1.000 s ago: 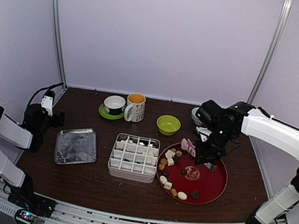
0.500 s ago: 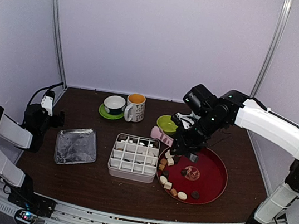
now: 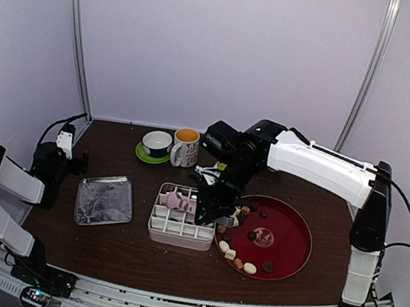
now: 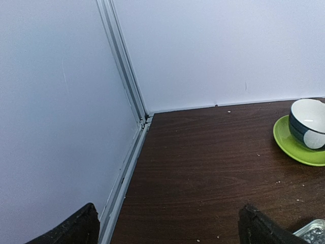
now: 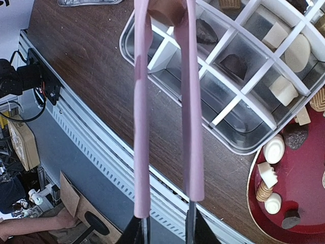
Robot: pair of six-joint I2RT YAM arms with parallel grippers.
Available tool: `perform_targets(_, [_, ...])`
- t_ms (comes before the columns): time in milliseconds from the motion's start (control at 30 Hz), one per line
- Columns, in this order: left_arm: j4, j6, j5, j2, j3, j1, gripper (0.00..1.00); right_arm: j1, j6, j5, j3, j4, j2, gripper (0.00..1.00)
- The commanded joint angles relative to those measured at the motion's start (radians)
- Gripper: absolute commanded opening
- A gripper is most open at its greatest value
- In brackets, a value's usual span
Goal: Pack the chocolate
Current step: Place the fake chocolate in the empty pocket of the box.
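Pinching the pink tongs (image 5: 190, 127) from both sides, the right gripper (image 5: 165, 231) sits at the bottom centre of its wrist view. Its fingers press the two pink arms toward each other. At the top centre of that view the tong tips clamp a brown chocolate piece (image 5: 165, 9) between them, above the white divided tin (image 5: 226, 112). The frame edge cuts off the tips, so the exact compartment below them cannot be told.

Several compartments toward the upper right of the wrist view already hold pieces. Among them are a cream round (image 5: 297, 51), a cream cube (image 5: 283, 90) and a dark piece (image 5: 234, 66). Other compartments show only bare metal floor.

More chocolate lies on the red tray (image 3: 291, 247), just beside the tin, right of centre in the overhead view. There is a pale oval (image 3: 249, 268) near its lower rim, with a dark round (image 3: 267, 267) beside it. Other pieces cluster along the tray's left edge.

Left of the tin on the dark wooden table (image 3: 121, 249) lies a shallow foil-lined tray (image 3: 105, 200). Above the tin stand a mug (image 3: 185, 147) and a cup (image 3: 157, 145) on a green saucer.

The left gripper (image 4: 167, 231) rests far left in the overhead view, well apart from the tin. Its fingers are spread wide with nothing between them.
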Motion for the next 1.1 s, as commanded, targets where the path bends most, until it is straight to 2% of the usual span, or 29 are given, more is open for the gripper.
perform_targets(0, [0.058, 0.01, 0.009, -0.003, 0.008, 0.007, 0.98, 0.004, -0.005, -0.049, 0.047, -0.023, 0.02, 0.23])
perform_targets(533, [0.057, 0.01, 0.008, -0.003, 0.008, 0.007, 0.98, 0.014, 0.025, -0.093, 0.069, 0.038, 0.078, 0.24])
perform_targets(833, [0.057, 0.009, 0.009, -0.003, 0.008, 0.007, 0.98, 0.013, 0.062, -0.066, 0.056, 0.076, 0.072, 0.33])
perform_targets(1067, [0.058, 0.009, 0.009, -0.003, 0.008, 0.008, 0.98, 0.009, 0.061, -0.026, 0.056, 0.064, 0.051, 0.35])
